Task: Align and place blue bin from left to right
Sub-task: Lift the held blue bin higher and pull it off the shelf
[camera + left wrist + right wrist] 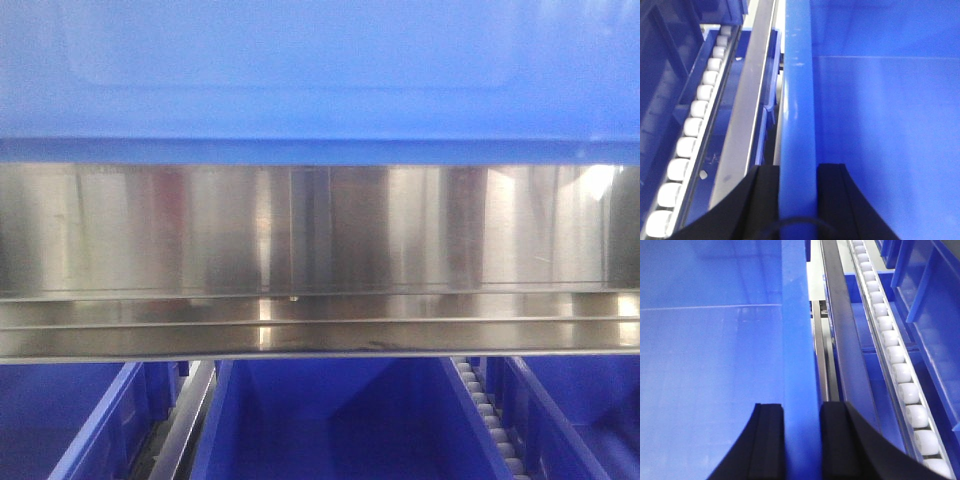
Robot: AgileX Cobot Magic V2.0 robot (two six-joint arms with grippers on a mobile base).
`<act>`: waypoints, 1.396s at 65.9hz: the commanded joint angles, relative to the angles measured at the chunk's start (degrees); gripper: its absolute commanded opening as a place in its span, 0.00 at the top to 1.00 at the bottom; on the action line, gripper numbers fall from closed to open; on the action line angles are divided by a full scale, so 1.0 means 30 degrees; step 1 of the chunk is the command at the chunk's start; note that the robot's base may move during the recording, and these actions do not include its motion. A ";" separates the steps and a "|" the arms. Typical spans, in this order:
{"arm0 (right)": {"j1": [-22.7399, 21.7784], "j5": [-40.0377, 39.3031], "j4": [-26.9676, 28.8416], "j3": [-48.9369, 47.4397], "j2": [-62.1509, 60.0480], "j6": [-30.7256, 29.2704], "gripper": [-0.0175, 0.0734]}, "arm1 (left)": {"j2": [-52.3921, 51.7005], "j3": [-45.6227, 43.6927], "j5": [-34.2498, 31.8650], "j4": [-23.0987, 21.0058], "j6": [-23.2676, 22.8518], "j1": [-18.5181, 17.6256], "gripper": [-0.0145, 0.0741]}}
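Above steel shelf rail: blue bin, one, filling the top of the front view. Left gripper clamped on its left wall rim; right gripper clamped on the right rim. Hazard, judged: uneven arm travel skews the bin against the flanking roller track or the lower bins.

From here I see the bin plain mid-blue with a paler rim, my left hand and right hand both black, the steel rail silver with streaky grey reflections, the rollers white, and the lower bins a deeper blue.
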 commanded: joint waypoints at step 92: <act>0.0124 -0.2039 -0.0271 -0.0160 -0.0219 0.0133 0.89 | -0.0217 -0.0127 -0.1754 0.0634 -0.0041 -0.0343 0.96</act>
